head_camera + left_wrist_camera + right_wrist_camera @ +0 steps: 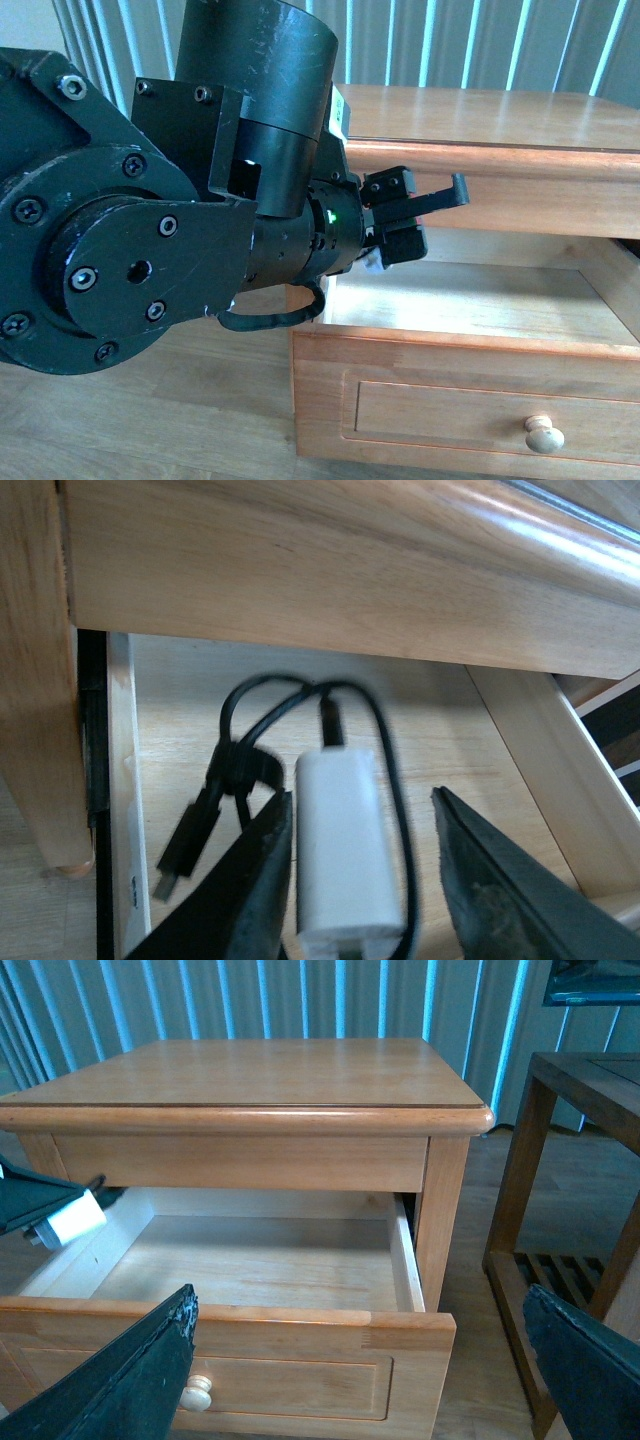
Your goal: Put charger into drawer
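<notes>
Honey-brown drawer (pixel 405 1260) stands pulled out, and the left arm (pixel 150 230) reaches level across its near corner. The left gripper (pixel 362 796) is spread. The charger (pixel 340 850) sits between its fingers over the drawer floor, touching one, with a gap to the other. The right gripper (pixel 358 1298) hangs wide open facing the drawer.

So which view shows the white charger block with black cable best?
Left wrist: the small white charger block and its black cable loop fill mid-frame, over the pale wooden drawer floor. Right wrist catches only a white corner; front view, hardly anything.
</notes>
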Robot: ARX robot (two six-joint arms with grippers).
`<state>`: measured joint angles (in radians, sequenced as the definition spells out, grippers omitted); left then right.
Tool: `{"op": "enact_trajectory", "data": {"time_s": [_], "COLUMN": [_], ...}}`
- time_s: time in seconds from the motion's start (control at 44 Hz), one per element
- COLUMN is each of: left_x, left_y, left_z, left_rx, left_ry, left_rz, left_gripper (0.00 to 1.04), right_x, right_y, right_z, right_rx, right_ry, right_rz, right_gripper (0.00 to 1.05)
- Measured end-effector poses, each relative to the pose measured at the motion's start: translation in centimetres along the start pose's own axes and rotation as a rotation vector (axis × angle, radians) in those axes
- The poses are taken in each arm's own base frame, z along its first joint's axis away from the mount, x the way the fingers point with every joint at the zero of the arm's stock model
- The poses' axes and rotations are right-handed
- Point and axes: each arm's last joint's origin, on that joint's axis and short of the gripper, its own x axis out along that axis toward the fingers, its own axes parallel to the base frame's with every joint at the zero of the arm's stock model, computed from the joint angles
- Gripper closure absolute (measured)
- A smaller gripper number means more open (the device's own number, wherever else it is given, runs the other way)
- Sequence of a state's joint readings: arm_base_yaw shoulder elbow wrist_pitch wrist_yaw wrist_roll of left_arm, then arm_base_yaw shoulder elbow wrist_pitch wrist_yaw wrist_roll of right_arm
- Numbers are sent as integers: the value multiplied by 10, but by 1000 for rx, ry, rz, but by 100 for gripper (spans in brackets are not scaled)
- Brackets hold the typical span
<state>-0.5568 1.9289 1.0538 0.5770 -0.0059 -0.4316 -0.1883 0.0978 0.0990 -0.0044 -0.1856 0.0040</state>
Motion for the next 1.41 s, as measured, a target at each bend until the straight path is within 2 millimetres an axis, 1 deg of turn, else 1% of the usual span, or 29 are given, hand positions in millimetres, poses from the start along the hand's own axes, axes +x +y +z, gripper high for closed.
{"op": "enact_trajectory", "data": {"time_s": [0.023, 0.114, 0.136, 0.182, 0.227, 0.295, 0.318, 0.341, 0.386, 0.477, 0.591, 0.682, 0.773, 0.841, 0.932, 1.068, 1.136, 1.182, 1.227, 1.386, 1.409], "left_x": [0, 0, 0, -1, -4, -17, -21, -29, -42, -74, -105, -126, -161, -181, -206, -239, -261, -269, -273, -273, -273], "left_y": [0, -2, -3, -4, -4, -5, -4, -4, -3, 3, 13, 22, 33, 36, 41, 51, 61, 63, 62, 62, 63], "left_z": [0, 0, 0, 1, 2, 7, 9, 13, 21, 36, 43, 43, 42, 40, 34, 16, 1, -5, -4, -4, -5], "left_rx": [0, 2, 2, 2, 2, 0, 0, -2, -5, -7, 2, -3, -3, 3, -1, -19, -49, -56, -57, -57, -24], "left_ry": [-1, -3, -6, -18, -26, -63, -74, -94, -130, -205, -265, -277, -314, -343, -364, -377, -412, -431, -448, -448, -444], "left_rz": [-1, -2, -1, -5, -2, 37, 48, 58, 77, 121, 204, 250, 321, 355, 378, 436, 514, 540, 533, 529, 502], "left_gripper": [57, 45, 41, 30, 23, 9, 6, 5, 7, 6, 6, 6, 6, 6, 6, 6, 6, 6, 6, 6, 9], "right_x": [0, 0, 0, 0, 0, 0, 0, 0, 0, 0, 0, 0, 0, 0, 0, 0, 0, 0, 0, 0, 0], "right_y": [0, 0, 0, 0, 0, 0, 0, 0, 0, 0, 0, 0, 0, 0, 0, 0, 0, 0, 0, 0, 0], "right_z": [0, 0, 0, 0, 0, 0, 0, 0, 0, 0, 0, 0, 0, 0, 0, 0, 0, 0, 0, 0, 0], "right_rx": [0, 0, 0, 0, 0, 0, 0, 0, 0, 0, 0, 0, 0, 0, 0, 0, 0, 0, 0, 0, 0], "right_ry": [0, 0, 0, 0, 0, 0, 0, 0, 0, 0, 0, 0, 0, 0, 0, 0, 0, 0, 0, 0, 0], "right_rz": [0, 0, 0, 0, 0, 0, 0, 0, 0, 0, 0, 0, 0, 0, 0, 0, 0, 0, 0, -1, 0], "right_gripper": [8, 8, 8, 8, 8, 8, 8, 8, 8, 8, 8, 8, 8, 8, 8, 8, 8, 8, 8, 8, 8]}}
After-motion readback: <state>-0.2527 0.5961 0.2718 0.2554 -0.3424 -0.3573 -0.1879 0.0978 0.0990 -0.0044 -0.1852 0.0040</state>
